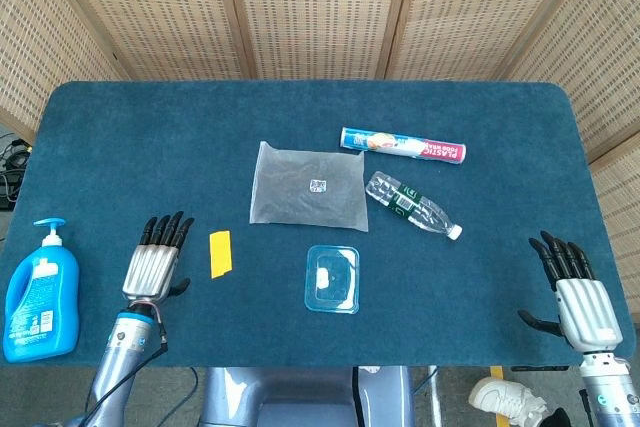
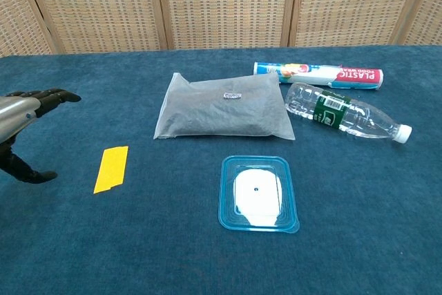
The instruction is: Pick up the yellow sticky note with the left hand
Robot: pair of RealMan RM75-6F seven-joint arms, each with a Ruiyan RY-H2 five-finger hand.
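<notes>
On the blue felt table (image 1: 120,137), near its front edge and left of centre, the yellow sticky note (image 1: 219,253) is lying flat, a narrow strip with its long side running away from the robot; just to its left the left hand (image 1: 154,267) is hovering palm-down with its dark fingers (image 1: 165,232) stretched out and slightly spread, gripping nothing, the thumb jutting toward the note but not touching it, a thin band of felt showing between them; in the chest view the same hand (image 2: 19,117) is showing only at the left border, raised over the felt with fingers extended and the thumb hanging below, the note (image 2: 112,168) lying apart to its right; at the far right front corner the right hand (image 1: 578,297) is sitting with fingers straight and apart, likewise holding nothing, well apart from everything else; beyond the note, a grey plastic pouch (image 1: 308,187) is lying flat near the table's middle; a blue-rimmed container lid (image 1: 333,278) is resting near the front edge to the note's right; a roll box printed "PLASTIC" (image 1: 404,144) and a clear water bottle with a green label (image 1: 412,205) are lying on their sides right of the pouch; a blue pump bottle (image 1: 37,292) is showing at the left edge.
</notes>
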